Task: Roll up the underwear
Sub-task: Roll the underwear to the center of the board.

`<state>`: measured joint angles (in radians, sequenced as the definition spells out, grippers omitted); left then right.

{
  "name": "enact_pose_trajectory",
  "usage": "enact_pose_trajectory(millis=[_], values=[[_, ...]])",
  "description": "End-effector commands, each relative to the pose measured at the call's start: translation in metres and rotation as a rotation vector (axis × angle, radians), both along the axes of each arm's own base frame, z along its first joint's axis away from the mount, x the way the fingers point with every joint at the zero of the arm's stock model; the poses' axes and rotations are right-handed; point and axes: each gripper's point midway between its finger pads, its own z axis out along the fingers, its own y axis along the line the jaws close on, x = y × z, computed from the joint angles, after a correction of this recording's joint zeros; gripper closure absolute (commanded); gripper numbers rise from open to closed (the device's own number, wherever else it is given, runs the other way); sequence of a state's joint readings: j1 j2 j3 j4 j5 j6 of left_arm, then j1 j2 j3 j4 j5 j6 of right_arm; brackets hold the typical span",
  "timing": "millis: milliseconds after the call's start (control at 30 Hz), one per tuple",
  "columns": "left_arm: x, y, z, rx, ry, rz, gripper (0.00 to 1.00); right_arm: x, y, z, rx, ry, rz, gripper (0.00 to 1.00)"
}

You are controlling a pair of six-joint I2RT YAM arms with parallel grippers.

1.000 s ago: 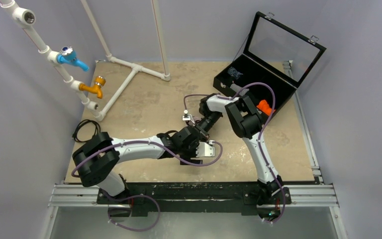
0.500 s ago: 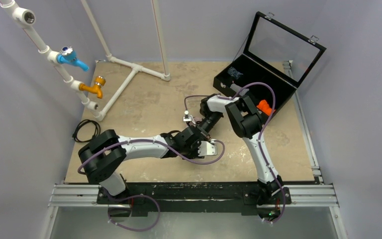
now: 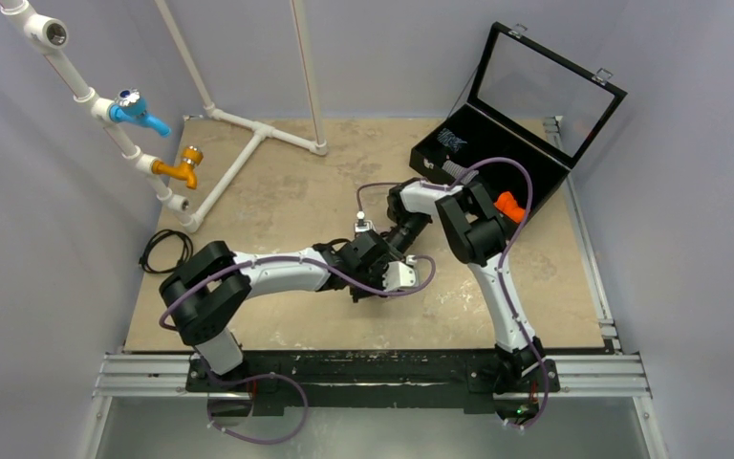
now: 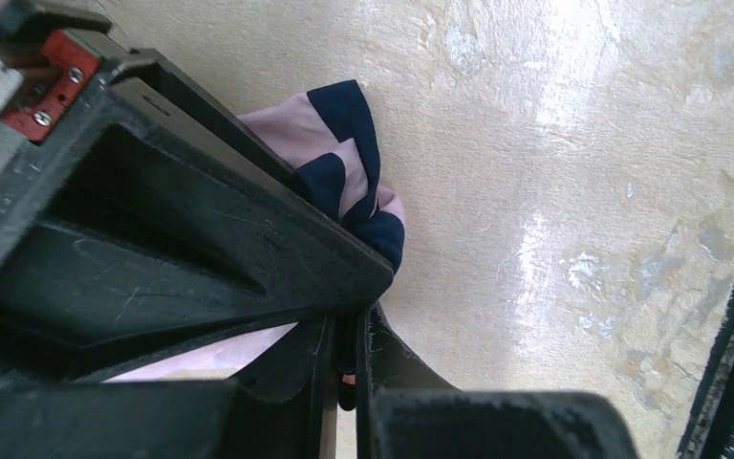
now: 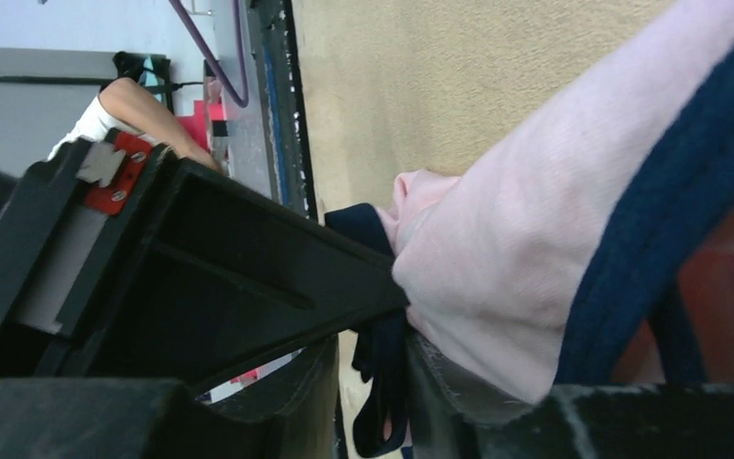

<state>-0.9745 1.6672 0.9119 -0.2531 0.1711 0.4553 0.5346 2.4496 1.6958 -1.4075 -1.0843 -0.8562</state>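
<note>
Snapped the left gripper [image 4: 346,344] from wide apart to clamped on a navy-edged fold of the underwear [image 4: 358,186]. Kept the left gripper [image 3: 282,271], in the top view, almost in place near the centre, tight against the right arm [image 3: 483,239]. Loosened the right gripper [image 5: 382,382] from clamped to slightly parted, navy trim hanging in the gap.

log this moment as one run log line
left tool: shut on pale pink fabric briefs with navy trim | right tool: same briefs in its gap, grip unclear
</note>
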Motion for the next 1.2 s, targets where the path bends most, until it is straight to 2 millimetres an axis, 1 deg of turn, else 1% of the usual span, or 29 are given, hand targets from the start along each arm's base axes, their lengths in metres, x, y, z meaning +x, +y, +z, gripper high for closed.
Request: enact_pose_trajectory(millis=[0,100,333,500,667,933,1000,1167], values=[[-0.02,-0.007,-0.006,-0.023,0.165,-0.033,1.0,0.025,0.006,0.022,0.072,-0.143,-0.016,0.62],[-0.021,-0.006,-0.009,-0.012,0.173,-0.033,1.0,0.032,0.004,0.026,0.068,-0.162,-0.028,0.58],[-0.016,-0.004,-0.009,-0.011,0.194,-0.009,1.0,0.047,-0.007,0.035,0.049,-0.216,-0.051,0.56],[-0.009,-0.003,-0.005,-0.026,0.23,0.025,1.0,0.061,-0.026,0.042,0.036,-0.256,-0.096,0.56],[-0.005,-0.002,-0.003,-0.039,0.283,0.051,1.0,0.08,-0.051,0.051,0.022,-0.337,-0.165,0.58],[0.007,-0.002,0.009,-0.099,0.472,0.105,1.0,0.109,-0.09,0.065,-0.02,-0.511,-0.346,0.6],[0.008,-0.002,0.011,-0.106,0.528,0.115,1.0,0.114,-0.096,0.068,-0.029,-0.553,-0.389,0.6],[0.013,-0.002,0.015,-0.127,0.711,0.156,1.0,0.114,-0.1,0.073,-0.021,-0.671,-0.441,0.6]])
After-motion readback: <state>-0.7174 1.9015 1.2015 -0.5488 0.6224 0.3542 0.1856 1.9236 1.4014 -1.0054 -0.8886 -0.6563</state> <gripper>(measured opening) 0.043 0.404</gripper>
